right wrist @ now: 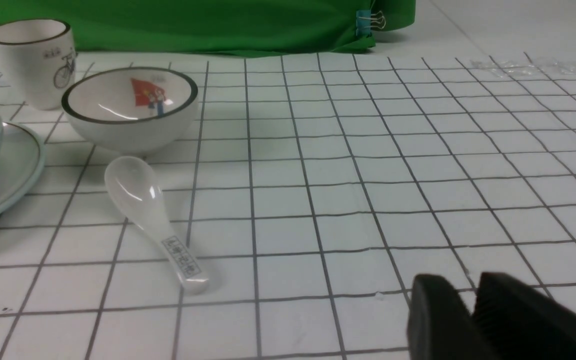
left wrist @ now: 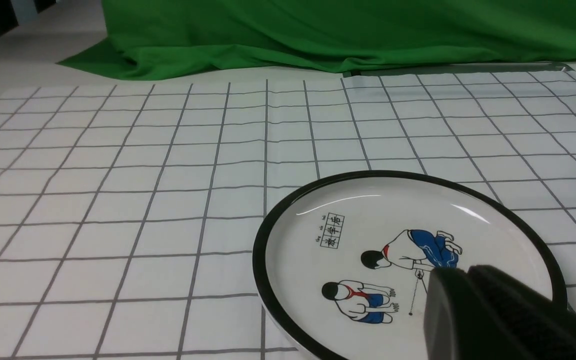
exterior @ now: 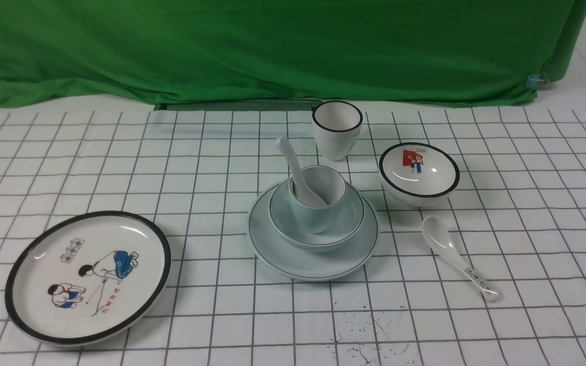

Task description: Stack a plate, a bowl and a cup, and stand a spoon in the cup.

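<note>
Stack looks complete: plate on the checked worktop, bowl centred in it, cup inside the bowl, spoon standing in the cup with its handle leaning back and left against the rim. Left tool has its jaws together, empty, raised in front of the picture plate, well apart from the stack. Right tool shows only a narrow gap between its jaws, holding nothing, well above the worktop and beyond the printed spoon. Judgement: both arms are already withdrawn, nothing remains to do. Keep both arms still, avoid sweeping sideways, since a nudge could tip the leaning spoon or knock the picture bowl.
</note>
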`<act>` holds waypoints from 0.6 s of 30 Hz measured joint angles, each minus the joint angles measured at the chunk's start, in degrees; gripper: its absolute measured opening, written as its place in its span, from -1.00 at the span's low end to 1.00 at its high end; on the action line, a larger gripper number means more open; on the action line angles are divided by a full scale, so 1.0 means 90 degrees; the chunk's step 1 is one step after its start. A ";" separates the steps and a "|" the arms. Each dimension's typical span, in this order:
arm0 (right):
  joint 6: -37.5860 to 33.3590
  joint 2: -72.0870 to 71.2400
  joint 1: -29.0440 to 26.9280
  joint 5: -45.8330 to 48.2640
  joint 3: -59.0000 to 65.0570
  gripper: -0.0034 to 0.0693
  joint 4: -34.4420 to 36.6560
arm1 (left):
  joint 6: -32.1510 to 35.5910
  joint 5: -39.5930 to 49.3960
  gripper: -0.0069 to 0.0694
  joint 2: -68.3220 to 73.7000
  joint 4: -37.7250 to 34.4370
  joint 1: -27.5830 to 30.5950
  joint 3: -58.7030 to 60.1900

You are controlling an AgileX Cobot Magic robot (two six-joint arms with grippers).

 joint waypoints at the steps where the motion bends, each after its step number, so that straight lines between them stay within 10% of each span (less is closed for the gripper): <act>1: 0.0000 0.0000 0.0000 0.0000 0.0000 -0.45 0.0000 | 0.0000 0.0000 -0.90 0.0000 0.0000 0.0000 0.0000; 18: 0.0000 0.0000 0.0000 0.0000 0.0000 -0.36 0.0000 | 0.0008 0.0000 -0.90 0.0000 0.0012 0.0008 0.0000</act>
